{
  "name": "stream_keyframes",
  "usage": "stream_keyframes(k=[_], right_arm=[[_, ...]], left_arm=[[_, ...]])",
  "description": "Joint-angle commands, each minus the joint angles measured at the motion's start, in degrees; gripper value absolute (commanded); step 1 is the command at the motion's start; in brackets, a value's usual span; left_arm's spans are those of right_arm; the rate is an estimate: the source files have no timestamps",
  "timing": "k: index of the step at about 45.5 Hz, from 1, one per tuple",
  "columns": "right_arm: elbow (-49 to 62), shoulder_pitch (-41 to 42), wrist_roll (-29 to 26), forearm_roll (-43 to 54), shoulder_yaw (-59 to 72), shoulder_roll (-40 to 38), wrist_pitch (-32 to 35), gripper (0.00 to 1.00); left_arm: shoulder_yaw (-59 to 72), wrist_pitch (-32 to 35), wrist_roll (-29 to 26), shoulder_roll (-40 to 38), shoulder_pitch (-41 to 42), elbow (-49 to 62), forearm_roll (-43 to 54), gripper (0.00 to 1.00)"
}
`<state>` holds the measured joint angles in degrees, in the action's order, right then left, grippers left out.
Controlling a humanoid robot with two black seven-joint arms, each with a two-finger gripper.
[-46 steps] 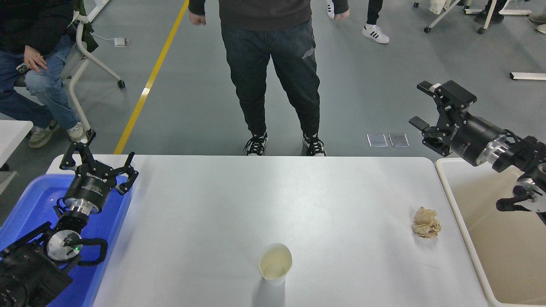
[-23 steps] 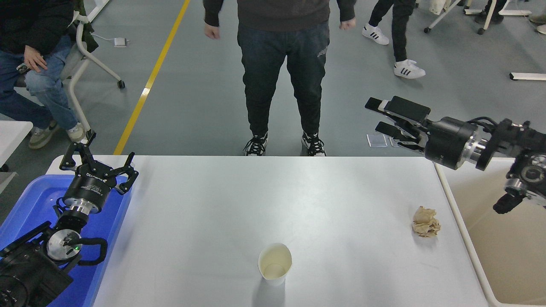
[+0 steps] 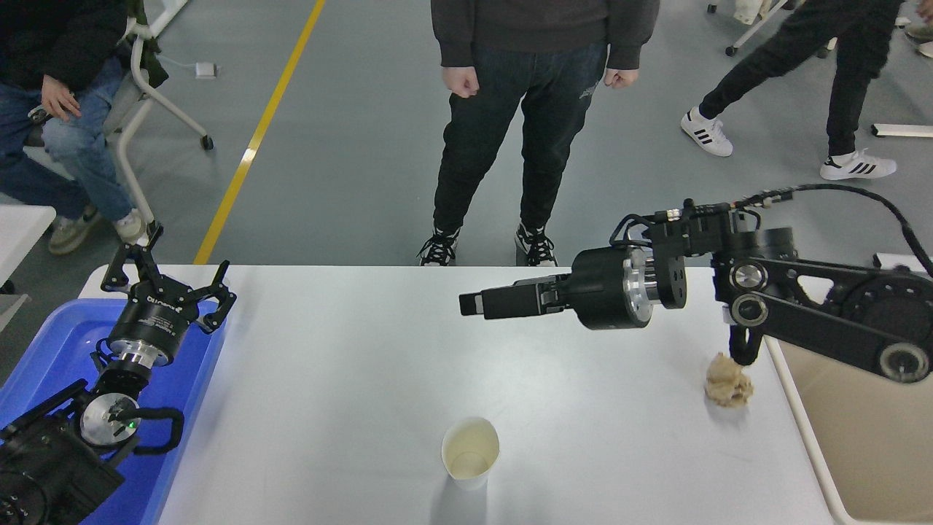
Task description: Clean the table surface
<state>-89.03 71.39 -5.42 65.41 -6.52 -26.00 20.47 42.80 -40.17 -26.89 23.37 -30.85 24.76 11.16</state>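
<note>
We see the right gripper out over the table, pointing left, holding nothing; seen side-on, so we cannot tell how far its fingers are apart. Below it and nearer us stands a paper cup, upright, well apart; behind its wrist a crumpled paper wad, its top hidden by the arm. Person's legs beyond. Left gripper spread wide, empty, over the blue tub. Beige bin cut off right.
</note>
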Motion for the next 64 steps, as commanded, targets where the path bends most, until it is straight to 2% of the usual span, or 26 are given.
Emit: stream_keyframes(k=[1,8,24,32,47,53,58,62,64], right_arm=[[1.5,4.1,-6.8,6.0,9.3,13.4,1.4,1.0],[5.7,1.0,-6.9,17.7,12.8,17.5,0.8,1.0],[12.7,-2.3,-6.7,19.4,14.3,19.2,0.8,1.0],[16.3,-5.6,-6.4,24.5,14.3,19.2,0.7,1.0],[17.8,-8.0,-5.2,25.6,14.3,19.0,0.1,0.97],[18.4,-8.8,-4.1,27.0,14.6,19.0,-1.5,0.89],[18.6,-9.0,-2.8,27.8,15.7,19.0,-1.9,0.78],[18.9,-8.8,-2.3,27.8,16.0,19.0,-2.2,0.54],[19.0,-8.6,-1.9,27.8,16.0,19.0,-1.8,0.29]], left_arm=[[0.0,-0.1,0.0,0.0,-0.1,0.0,0.0,1.0],[0.0,-0.1,0.0,0.0,0.0,0.0,0.0,1.0],[0.0,-0.1,0.0,-0.1,0.0,0.0,0.0,1.0],[0.0,-0.1,0.0,0.0,0.0,0.0,0.0,1.0],[0.0,-0.1,0.0,-0.1,0.0,0.0,0.0,1.0],[0.0,-0.1,0.0,0.0,0.0,0.0,0.0,1.0],[0.0,-0.1,0.0,0.0,0.0,0.0,0.0,1.0],[0.0,-0.1,0.0,0.0,0.0,0.0,0.0,1.0],[0.0,-0.1,0.0,0.0,0.0,0.0,0.0,1.0]])
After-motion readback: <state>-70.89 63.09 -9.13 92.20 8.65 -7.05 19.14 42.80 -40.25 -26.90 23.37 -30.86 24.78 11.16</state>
